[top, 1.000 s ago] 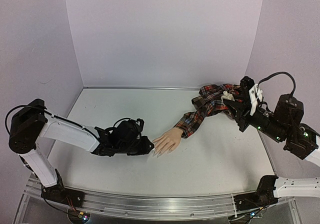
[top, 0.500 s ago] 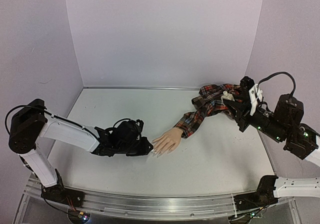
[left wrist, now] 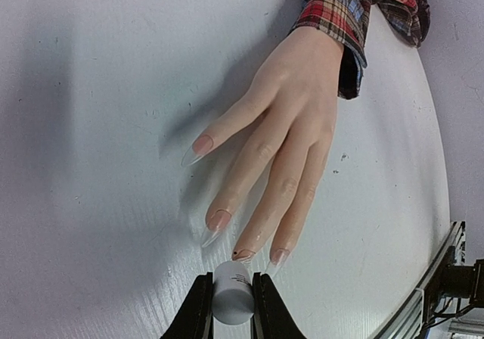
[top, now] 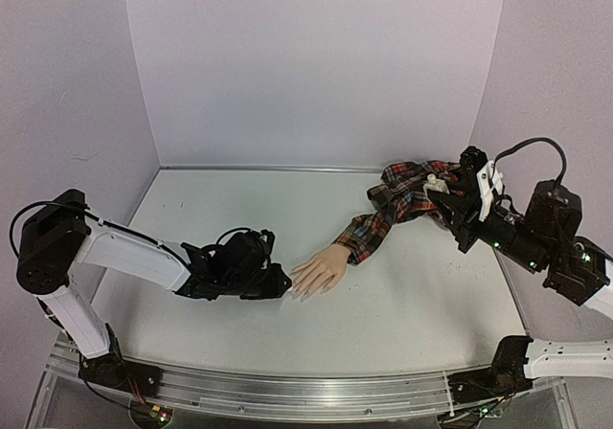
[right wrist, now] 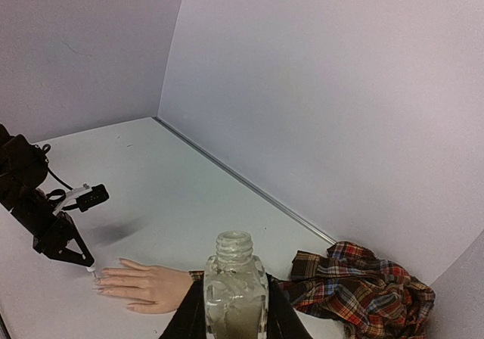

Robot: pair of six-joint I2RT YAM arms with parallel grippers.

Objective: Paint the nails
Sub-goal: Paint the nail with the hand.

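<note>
The mannequin hand [top: 321,269] lies palm down mid-table, its red plaid sleeve [top: 402,199] trailing back right. In the left wrist view its long pale nails [left wrist: 218,219] point toward my left gripper [left wrist: 232,309], which is shut on a white brush cap [left wrist: 231,293]. The cap's far end sits right at the middle finger's nail [left wrist: 243,254], which bears a dark speck; the brush itself is hidden under the cap. My right gripper [right wrist: 235,312] is shut on a small clear bottle [right wrist: 235,293], uncapped and upright, held above the sleeve [right wrist: 363,293] at the right.
Lilac walls close the table on the left, back and right. A metal rail [top: 287,395] runs along the near edge. The bunched end of the sleeve lies under my right gripper [top: 442,197]. My left arm [top: 134,257] stretches low across the table's left half.
</note>
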